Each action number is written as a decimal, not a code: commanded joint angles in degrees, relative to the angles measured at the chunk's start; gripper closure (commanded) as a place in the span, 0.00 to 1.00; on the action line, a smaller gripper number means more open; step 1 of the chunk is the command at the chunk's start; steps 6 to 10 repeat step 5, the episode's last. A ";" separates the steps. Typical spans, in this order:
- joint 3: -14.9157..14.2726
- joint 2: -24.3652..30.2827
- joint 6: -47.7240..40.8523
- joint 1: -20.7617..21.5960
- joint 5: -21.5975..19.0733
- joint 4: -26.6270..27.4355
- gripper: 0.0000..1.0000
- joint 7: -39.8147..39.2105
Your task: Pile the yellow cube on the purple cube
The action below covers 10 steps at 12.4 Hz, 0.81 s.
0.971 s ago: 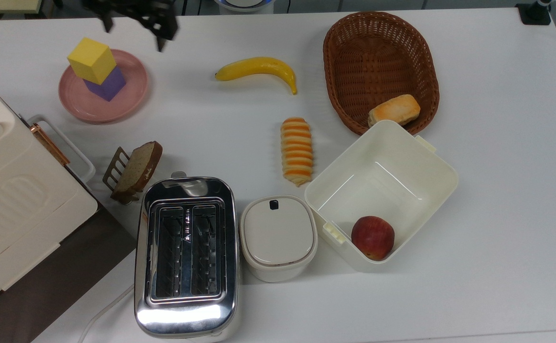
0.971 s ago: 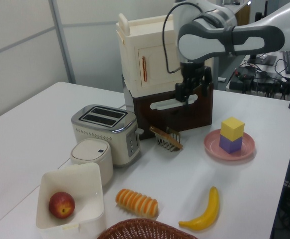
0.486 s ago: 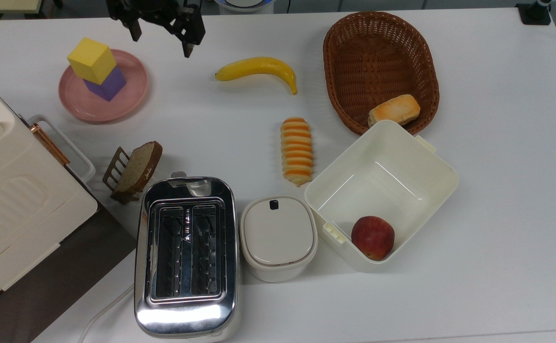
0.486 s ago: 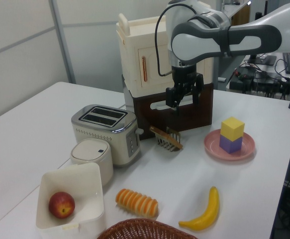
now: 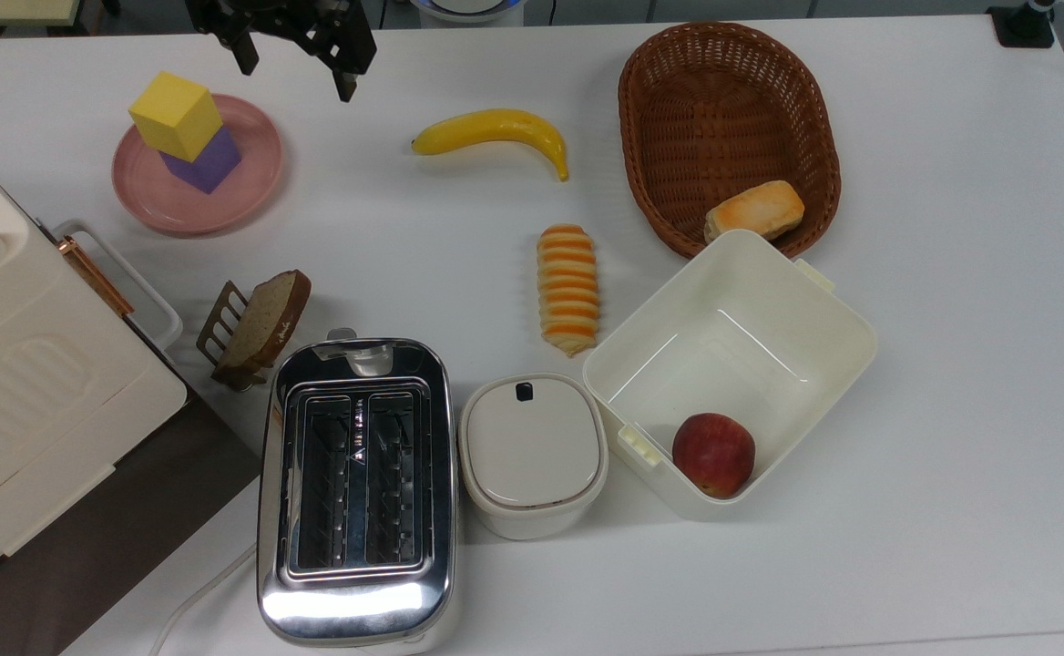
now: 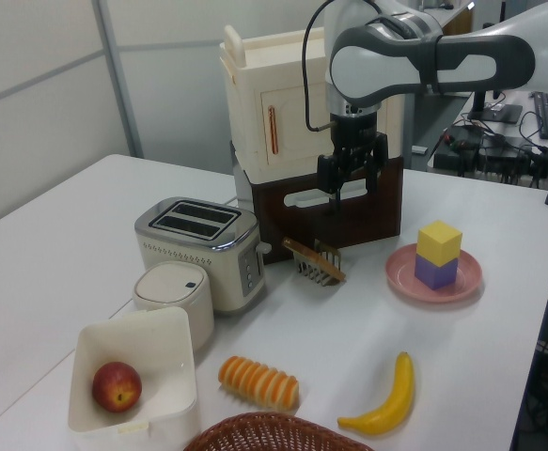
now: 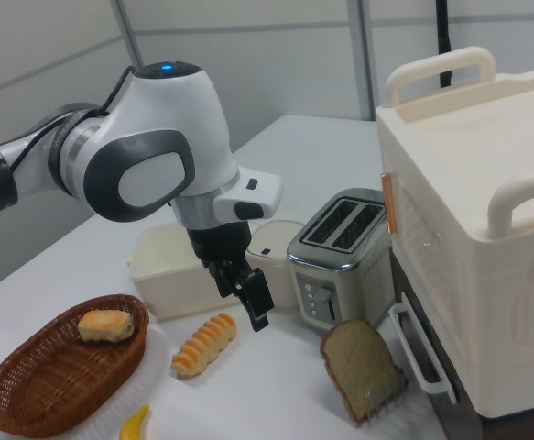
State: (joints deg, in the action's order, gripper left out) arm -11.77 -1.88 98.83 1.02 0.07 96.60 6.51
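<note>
Chrome toaster point(image 5: 356, 487), lidded white pot point(image 5: 533, 453) and open tub point(image 5: 805, 301) holding an apple point(image 5: 713, 454) are crowding your near bench point(image 5: 951, 364) edge in the top view. Farther back, the yellow cube point(image 5: 176, 116) is sitting on the purple cube point(image 5: 207, 164) on the pink plate point(image 5: 240, 200), with clear bench stretching to the banana point(image 5: 494, 133). Your gripper point(image 5: 294, 73) is hanging above the far edge, released, fingers spread, holding nothing.

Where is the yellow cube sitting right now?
The yellow cube sits on top of the purple cube, on the pink plate near the top view's upper left, with the open claw apart from it.
</note>
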 commanded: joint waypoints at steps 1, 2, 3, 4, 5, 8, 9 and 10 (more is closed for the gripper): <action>-0.27 -0.14 -2.15 0.83 -1.30 -1.06 0.00 -2.89; -0.27 -0.06 -2.15 0.83 -1.30 -1.06 0.00 -3.17; -0.36 -0.14 -2.15 0.83 -1.30 -1.06 0.00 -3.17; -0.36 -0.14 -2.15 0.83 -1.30 -1.06 0.00 -3.17; -0.36 -0.14 -2.15 0.83 -1.30 -1.06 0.00 -3.17; -0.36 -0.14 -2.15 0.83 -1.30 -1.06 0.00 -3.17; -0.36 -0.14 -2.15 0.83 -1.30 -1.06 0.00 -3.17; -0.36 -0.14 -2.15 0.83 -1.30 -1.06 0.00 -3.17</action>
